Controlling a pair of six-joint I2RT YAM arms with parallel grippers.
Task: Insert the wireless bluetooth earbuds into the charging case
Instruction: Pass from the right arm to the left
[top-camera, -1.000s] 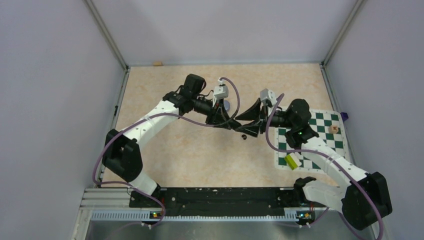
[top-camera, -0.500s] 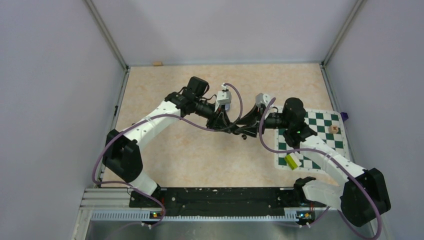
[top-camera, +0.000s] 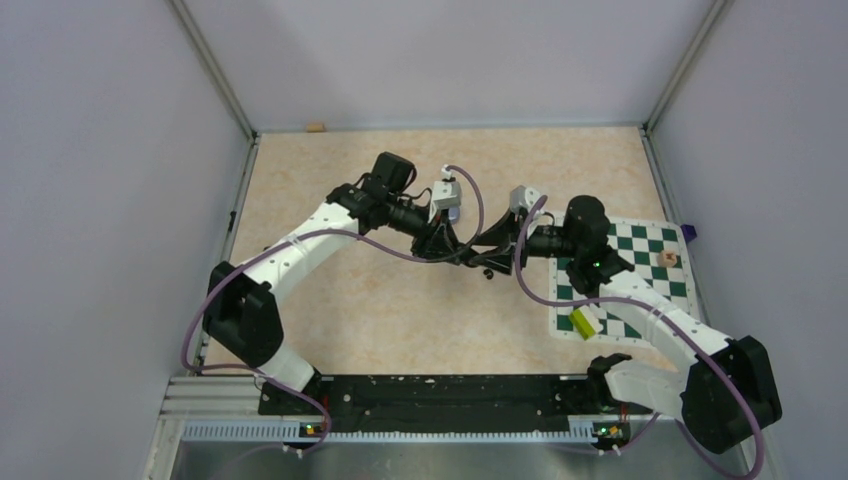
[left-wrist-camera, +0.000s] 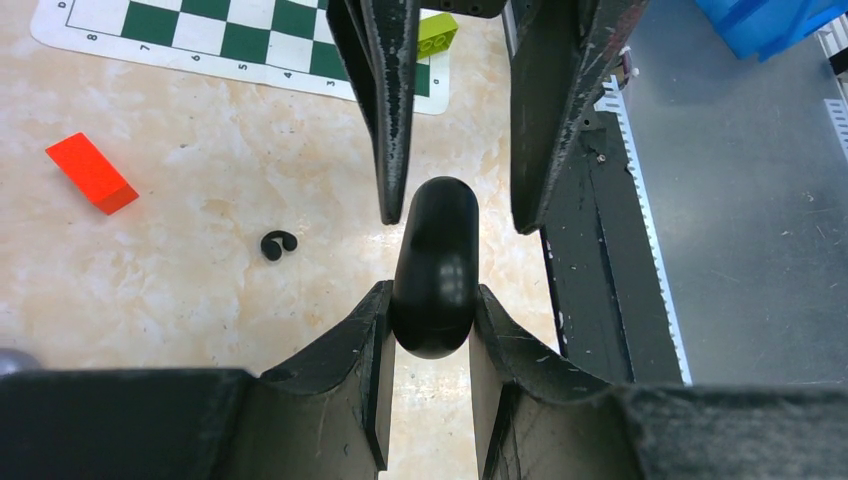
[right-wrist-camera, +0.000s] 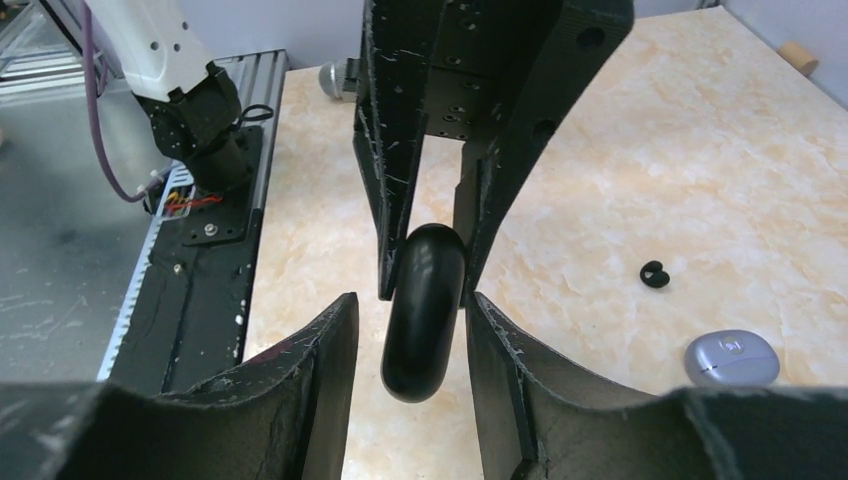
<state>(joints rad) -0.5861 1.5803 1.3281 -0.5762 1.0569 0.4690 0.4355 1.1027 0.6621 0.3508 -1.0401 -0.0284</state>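
Note:
A glossy black charging case (left-wrist-camera: 435, 270) hangs closed above the table, with my left gripper (left-wrist-camera: 430, 290) shut on one end. Facing it, my right gripper (right-wrist-camera: 410, 300) stands open around the case's (right-wrist-camera: 425, 310) other end. A gap shows beside its left finger, and the right finger lies close against the case. In the top view the two grippers, left (top-camera: 468, 254) and right (top-camera: 487, 256), meet at mid-table. One black earbud (left-wrist-camera: 278, 243) (right-wrist-camera: 654, 273) lies on the table nearby. No lilac earbuds are in view.
A closed lilac case (right-wrist-camera: 731, 358) (top-camera: 454, 211) lies beyond the grippers. A red block (left-wrist-camera: 91, 172) sits near the chessboard mat (top-camera: 625, 280), which carries a green brick (top-camera: 583, 322) and a wooden piece (top-camera: 667, 257). The black base rail (top-camera: 440, 392) runs along the near edge.
My right gripper has moved down and its fingers now straddle the black case held by the left gripper. The left gripper shifted slightly right and down. The last half second shows almost no motion.

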